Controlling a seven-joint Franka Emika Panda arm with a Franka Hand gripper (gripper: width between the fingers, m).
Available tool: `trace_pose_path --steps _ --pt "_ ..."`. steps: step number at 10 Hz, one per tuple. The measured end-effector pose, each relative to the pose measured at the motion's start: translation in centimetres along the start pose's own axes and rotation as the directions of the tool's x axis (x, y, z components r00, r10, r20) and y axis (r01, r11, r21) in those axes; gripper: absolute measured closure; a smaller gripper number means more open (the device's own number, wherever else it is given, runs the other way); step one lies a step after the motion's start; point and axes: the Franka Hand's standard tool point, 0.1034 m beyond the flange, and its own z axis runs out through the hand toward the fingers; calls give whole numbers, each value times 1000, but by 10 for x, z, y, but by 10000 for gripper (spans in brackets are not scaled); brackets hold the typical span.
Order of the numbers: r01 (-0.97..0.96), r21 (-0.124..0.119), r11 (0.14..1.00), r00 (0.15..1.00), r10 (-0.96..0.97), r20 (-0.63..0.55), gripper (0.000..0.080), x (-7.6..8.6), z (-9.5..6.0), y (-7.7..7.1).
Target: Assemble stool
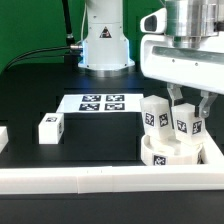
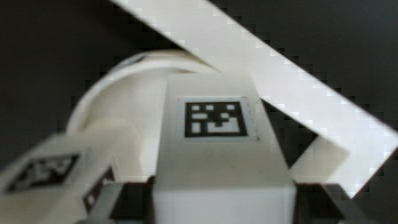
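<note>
The round white seat (image 1: 168, 157) lies at the exterior view's right, in the corner of the border rails. One leg block (image 1: 154, 116) stands upright on it. My gripper (image 1: 188, 112) is shut on a second leg block (image 1: 184, 124) and holds it upright on or just above the seat, beside the first. In the wrist view the held leg (image 2: 217, 125) shows its tag between my dark fingers (image 2: 139, 200), with the seat (image 2: 121, 92) behind it and the other leg's tag (image 2: 43, 170) beside it. A third leg block (image 1: 51, 126) lies on the table at the exterior view's left.
The marker board (image 1: 100, 102) lies mid-table before the robot base (image 1: 105, 40). A white border rail (image 1: 90, 180) runs along the front, another (image 1: 215, 150) up the exterior view's right side, seen also in the wrist view (image 2: 267, 70). A white piece (image 1: 3, 138) shows at the left edge.
</note>
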Motion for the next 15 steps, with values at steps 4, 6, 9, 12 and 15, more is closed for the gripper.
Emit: trace_pose_path --steps 4,6,9,12,15 --pt "-485 10 875 874 484 29 465 -2 0 0" --pt "-686 2 727 726 686 48 465 -3 0 1" --pt "-812 -14 584 581 810 78 465 -3 0 0" --pt "-858 -29 513 509 855 100 465 -1 1 0" --pt "-845 -28 535 529 841 109 465 -1 1 1"
